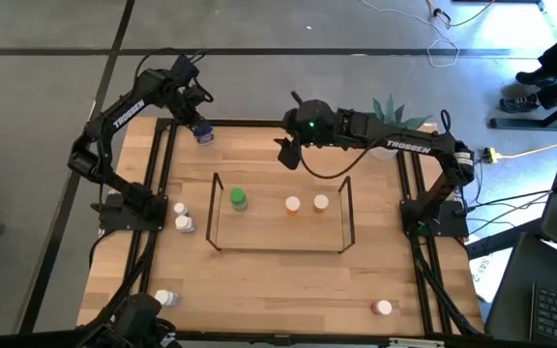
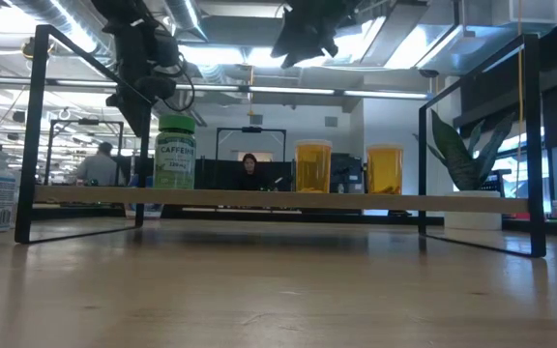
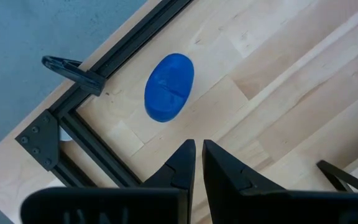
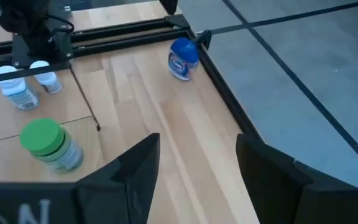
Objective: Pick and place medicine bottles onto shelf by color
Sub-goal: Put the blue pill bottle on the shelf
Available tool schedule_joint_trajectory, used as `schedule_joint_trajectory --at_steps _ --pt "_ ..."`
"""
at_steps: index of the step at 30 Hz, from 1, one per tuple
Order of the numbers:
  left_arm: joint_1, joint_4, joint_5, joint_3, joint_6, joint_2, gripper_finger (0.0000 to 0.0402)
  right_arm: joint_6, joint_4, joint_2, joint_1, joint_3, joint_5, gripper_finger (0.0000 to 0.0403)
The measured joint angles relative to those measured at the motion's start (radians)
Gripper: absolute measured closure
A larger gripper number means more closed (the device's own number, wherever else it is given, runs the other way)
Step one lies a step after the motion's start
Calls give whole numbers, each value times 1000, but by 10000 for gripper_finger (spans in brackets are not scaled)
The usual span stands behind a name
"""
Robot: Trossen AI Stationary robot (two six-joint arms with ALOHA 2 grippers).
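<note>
Left gripper (image 3: 198, 163) pressed together, empty, above the blue bottle (image 3: 169, 86).
Bottle stands near the table's corner frame (image 3: 114, 59); right gripper (image 4: 194, 165) spread, empty.

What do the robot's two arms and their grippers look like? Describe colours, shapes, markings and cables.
Both arms are dark, jointed links with white TROSSEN lettering, and black cables loop along them. The right arm shows a small green light near its wrist. The left gripper has two dark, wedge-shaped fingers tapering to narrow tips; the right gripper has two broad, dark, angular fingers.

Open-plan office: person (image 2: 249, 166) at desk, ceiling strip lights (image 2: 288, 92).
</note>
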Motion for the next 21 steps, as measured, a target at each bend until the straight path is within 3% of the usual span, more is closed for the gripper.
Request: schedule_joint_trajectory --at_steps 21 --pt "0 50 26 0 1 0 376 -3 15 -2 0 0 -1 189"
